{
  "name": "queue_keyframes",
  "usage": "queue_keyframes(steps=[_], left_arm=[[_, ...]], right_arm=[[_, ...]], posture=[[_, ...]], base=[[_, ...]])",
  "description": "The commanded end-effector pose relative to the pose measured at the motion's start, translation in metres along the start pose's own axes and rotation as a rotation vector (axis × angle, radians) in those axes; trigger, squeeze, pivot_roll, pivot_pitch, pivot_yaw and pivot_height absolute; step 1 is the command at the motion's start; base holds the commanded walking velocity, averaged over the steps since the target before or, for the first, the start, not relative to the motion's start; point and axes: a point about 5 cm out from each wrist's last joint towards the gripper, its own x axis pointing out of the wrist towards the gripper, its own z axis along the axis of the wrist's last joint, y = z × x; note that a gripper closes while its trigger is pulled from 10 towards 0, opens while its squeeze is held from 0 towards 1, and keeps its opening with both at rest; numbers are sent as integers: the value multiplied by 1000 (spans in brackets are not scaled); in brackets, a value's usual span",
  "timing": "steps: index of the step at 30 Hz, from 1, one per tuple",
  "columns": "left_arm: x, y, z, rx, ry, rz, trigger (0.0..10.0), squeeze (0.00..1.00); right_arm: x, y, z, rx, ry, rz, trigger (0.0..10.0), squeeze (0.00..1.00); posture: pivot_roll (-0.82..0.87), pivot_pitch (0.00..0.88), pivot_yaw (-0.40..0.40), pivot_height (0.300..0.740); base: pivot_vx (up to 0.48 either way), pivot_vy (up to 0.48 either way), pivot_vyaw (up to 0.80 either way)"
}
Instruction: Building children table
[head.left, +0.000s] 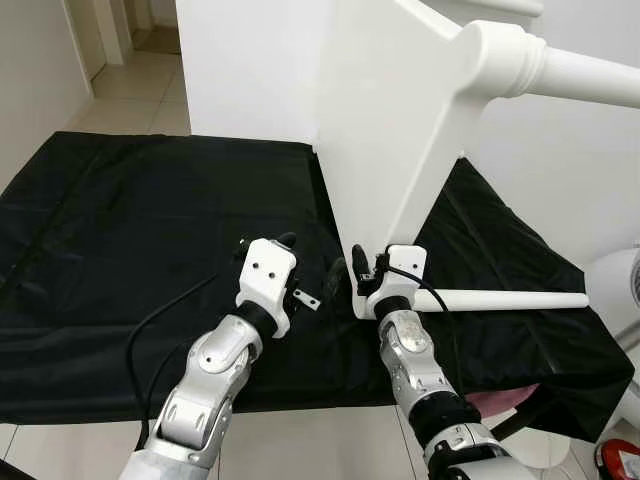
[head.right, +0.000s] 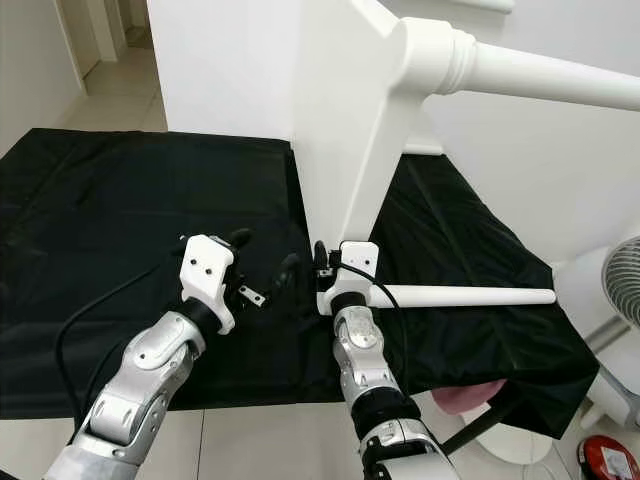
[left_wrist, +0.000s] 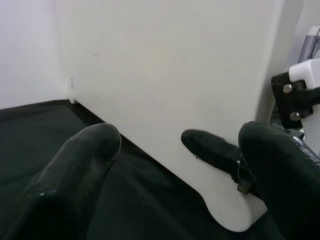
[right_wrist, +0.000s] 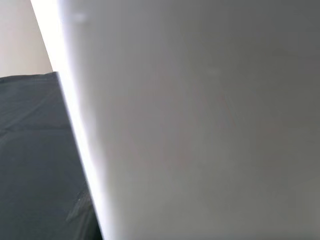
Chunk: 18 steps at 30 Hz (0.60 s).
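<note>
- On the black cloth (head.left: 120, 230) spread over the work table, the white table panel (head.left: 395, 150) stands on its long lower edge, with a turned white leg (head.left: 560, 75) jutting out near its top and another white leg (head.left: 510, 299) lying on the cloth at its lower corner.
- Right gripper (head.left: 362, 272) sits against the panel's lower edge; one black finger shows on the near face, the other is hidden, so I cannot tell whether it pinches the board or merely leans on it.
- Left gripper (head.left: 305, 262) hovers just beside that same corner, its fingers (left_wrist: 80, 165) spread apart and holding nothing.
- Risk: the panel is tall, top-heavy and resting on one long edge, braced by its lower legs; a sideways push from either arm could still tip it.
- Risk: the paint looks smooth and glossy, so the rubbery fingers may slip along it, and the cloth, soft and creased, could slide on the table top.
- Loose cables near both wrists could snag.
</note>
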Motion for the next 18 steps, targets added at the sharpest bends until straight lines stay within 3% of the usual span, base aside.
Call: queue_keyframes(steps=[1, 7, 12, 18], left_arm=[[-1, -3, 1, -5, 2, -37, 10000, 0], [-10, 15, 5, -39, 0, 54, 10000, 0], [-13, 24, 11, -49, -10, 94, 10000, 0], [-21, 41, 19, -3, -20, 159, 10000, 0]], right_arm=[[9, 15, 13, 16, -56, 71, 10000, 0], [8, 50, 15, 44, -70, 199, 10000, 0], [9, 61, 16, 48, -72, 243, 10000, 0], [12, 79, 19, 44, -79, 318, 10000, 0]], posture=[[52, 0, -96, 740], [61, 0, -102, 740], [67, 0, -104, 740], [71, 0, -105, 740]], base=[[0, 0, 0], [0, 0, 0], [0, 0, 0], [0, 0, 0]])
